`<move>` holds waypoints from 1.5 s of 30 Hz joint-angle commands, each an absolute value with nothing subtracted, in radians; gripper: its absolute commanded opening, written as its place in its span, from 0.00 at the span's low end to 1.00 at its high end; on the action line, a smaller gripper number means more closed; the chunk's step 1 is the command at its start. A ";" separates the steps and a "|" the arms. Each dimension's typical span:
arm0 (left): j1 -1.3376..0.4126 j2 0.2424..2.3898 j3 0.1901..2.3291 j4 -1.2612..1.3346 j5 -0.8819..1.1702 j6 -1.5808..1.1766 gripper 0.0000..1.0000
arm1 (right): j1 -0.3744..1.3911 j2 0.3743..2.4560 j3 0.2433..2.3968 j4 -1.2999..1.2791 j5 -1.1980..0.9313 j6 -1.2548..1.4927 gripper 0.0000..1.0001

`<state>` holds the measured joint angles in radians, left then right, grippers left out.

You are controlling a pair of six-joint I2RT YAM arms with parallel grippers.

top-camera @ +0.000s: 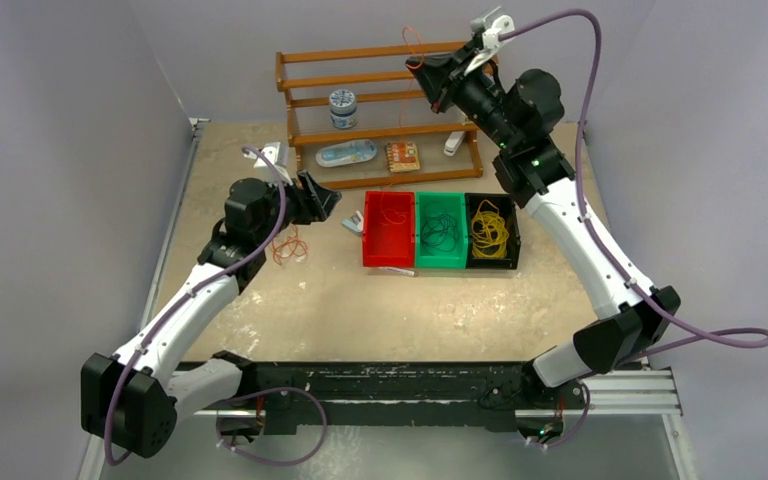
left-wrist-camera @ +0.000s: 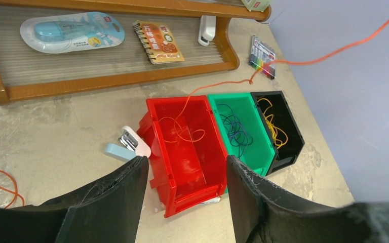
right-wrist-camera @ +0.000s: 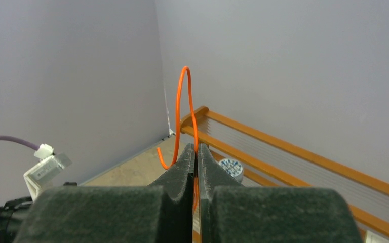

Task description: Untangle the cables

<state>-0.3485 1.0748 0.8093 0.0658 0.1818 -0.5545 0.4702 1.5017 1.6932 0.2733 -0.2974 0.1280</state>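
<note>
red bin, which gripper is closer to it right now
Left. The left gripper hovers just to the left of the red bin, jaws open. The right gripper is raised far behind it, by the top of the wooden rack, shut on an orange cable.

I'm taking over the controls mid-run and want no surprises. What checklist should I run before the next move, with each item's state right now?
1. The right gripper is shut on the orange cable: ok.
2. That cable's lower part lies in the red bin: ok.
3. The left gripper is open and empty: ok.
4. Only the dark cable is in the green bin, and only the yellow cable is in the black bin: ok.
5. The orange loops lie on the table, not yet binned: not ok.
6. The orange cable hangs free of the wooden rack: cannot tell.
</note>
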 commanded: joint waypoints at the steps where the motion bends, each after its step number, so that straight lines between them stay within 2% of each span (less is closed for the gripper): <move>1: -0.352 1.086 0.880 0.030 0.140 -0.519 0.56 | 0.466 1.480 1.656 0.291 -0.269 0.108 0.00; 13: -0.352 1.146 0.892 0.020 0.134 -0.547 0.54 | 0.466 1.445 1.516 0.264 -0.334 0.141 0.00; 31: -0.364 1.182 0.861 0.071 0.185 -0.571 0.54 | 0.473 1.542 1.351 0.244 -0.318 0.159 0.00; 45: -0.367 1.216 0.863 0.053 0.180 -0.574 0.53 | 0.513 1.579 1.258 0.182 0.051 0.078 0.00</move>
